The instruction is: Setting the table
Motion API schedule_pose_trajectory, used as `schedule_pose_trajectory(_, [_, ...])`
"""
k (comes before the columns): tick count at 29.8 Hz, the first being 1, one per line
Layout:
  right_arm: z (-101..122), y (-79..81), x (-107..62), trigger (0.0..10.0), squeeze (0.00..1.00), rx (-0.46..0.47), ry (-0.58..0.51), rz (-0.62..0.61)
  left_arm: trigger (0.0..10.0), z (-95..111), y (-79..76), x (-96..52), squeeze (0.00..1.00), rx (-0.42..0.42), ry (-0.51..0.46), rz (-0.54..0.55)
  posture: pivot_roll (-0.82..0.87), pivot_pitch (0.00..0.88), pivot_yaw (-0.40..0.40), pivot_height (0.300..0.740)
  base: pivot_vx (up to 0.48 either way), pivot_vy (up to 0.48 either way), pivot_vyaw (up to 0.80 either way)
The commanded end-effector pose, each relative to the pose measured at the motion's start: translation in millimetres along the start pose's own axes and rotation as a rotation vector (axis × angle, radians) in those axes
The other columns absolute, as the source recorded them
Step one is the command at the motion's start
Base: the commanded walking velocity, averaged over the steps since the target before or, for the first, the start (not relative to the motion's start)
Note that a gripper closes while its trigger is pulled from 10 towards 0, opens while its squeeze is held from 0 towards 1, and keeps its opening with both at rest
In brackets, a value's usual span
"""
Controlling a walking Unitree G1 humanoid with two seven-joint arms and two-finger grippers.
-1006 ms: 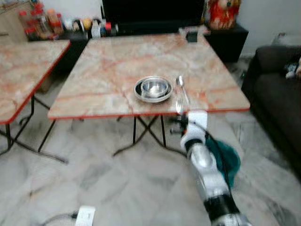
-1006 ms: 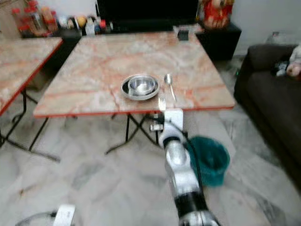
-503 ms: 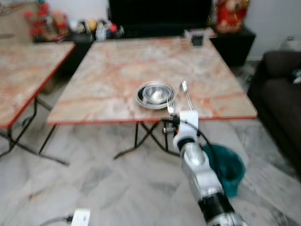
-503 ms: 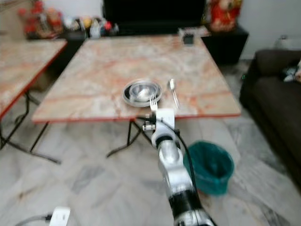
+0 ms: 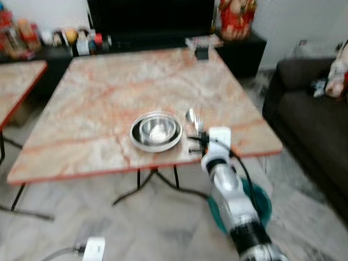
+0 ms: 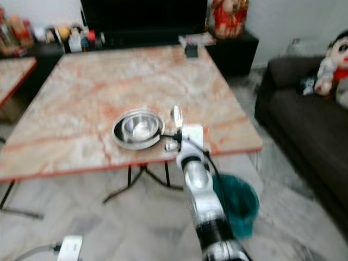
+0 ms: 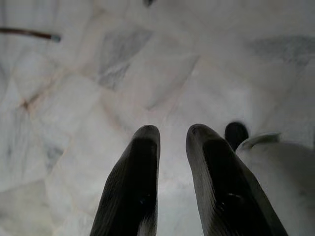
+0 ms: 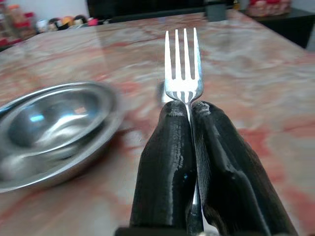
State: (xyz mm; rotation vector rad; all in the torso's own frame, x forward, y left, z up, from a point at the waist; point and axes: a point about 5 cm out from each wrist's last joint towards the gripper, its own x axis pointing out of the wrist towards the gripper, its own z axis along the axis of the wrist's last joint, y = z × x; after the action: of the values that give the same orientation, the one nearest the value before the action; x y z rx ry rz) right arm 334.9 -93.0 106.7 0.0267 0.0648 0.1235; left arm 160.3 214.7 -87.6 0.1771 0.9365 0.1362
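A steel bowl (image 5: 157, 129) sits in a steel plate (image 5: 137, 142) near the front edge of the marble table (image 5: 109, 92). A spoon (image 5: 190, 115) lies just right of them. My right gripper (image 8: 189, 109) is shut on a fork (image 8: 183, 64), tines pointing away over the table. In the left eye view the fork (image 5: 198, 120) hovers by the spoon, right of the bowl, with the gripper (image 5: 197, 142) at the table's front edge. My left gripper (image 7: 172, 130) hangs over the marble floor, fingers slightly apart and holding nothing.
A teal bin (image 5: 262, 197) stands on the floor under the table's right corner. A dark sofa (image 5: 310, 119) with a doll (image 6: 336, 54) lies to the right. A second table (image 5: 16, 81) stands to the left. The white top of my left gripper shows above the floor.
The camera has come closer to the table and swung right. My right gripper has carried the fork forward over the table edge, beside the spoon.
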Motion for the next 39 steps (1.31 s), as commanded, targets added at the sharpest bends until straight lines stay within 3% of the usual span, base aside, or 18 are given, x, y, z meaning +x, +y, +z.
schedule_pose_trajectory(1, [3.9,-4.4,1.4,10.0,0.00,0.006,-0.015,-0.017,10.0,-1.8,-4.6,-0.4,0.00,-0.004,0.009,-0.008,0.00,0.039,0.025,0.740,0.439,0.000,0.00])
schedule_pose_trajectory(17, [3.9,-3.0,1.1,10.0,0.00,0.000,-0.019,-0.011,10.0,-0.6,-4.4,-0.4,0.00,-0.009,-0.001,-0.014,-0.01,0.038,0.027,0.740,0.426,0.000,0.00])
schedule_pose_trajectory(27, [2.8,-4.4,-3.9,10.0,0.00,-0.015,-0.013,-0.018,10.0,-0.3,-3.9,-0.3,0.00,-0.011,-0.003,-0.019,-0.01,0.040,0.028,0.740,0.000,0.000,0.00])
schedule_pose_trajectory(35, [-4.9,-1.5,-21.3,10.0,0.00,-0.032,0.019,0.012,10.0,-1.8,-2.9,-0.6,0.00,-0.008,0.001,-0.020,-0.02,0.050,0.031,0.740,0.000,0.000,0.00])
schedule_pose_trajectory(39, [-1.4,-22.4,-29.0,10.0,0.00,-0.089,0.028,-0.017,10.0,-2.3,-3.3,-0.7,0.00,-0.003,0.002,-0.025,-0.03,0.056,0.041,0.740,0.000,0.000,0.00])
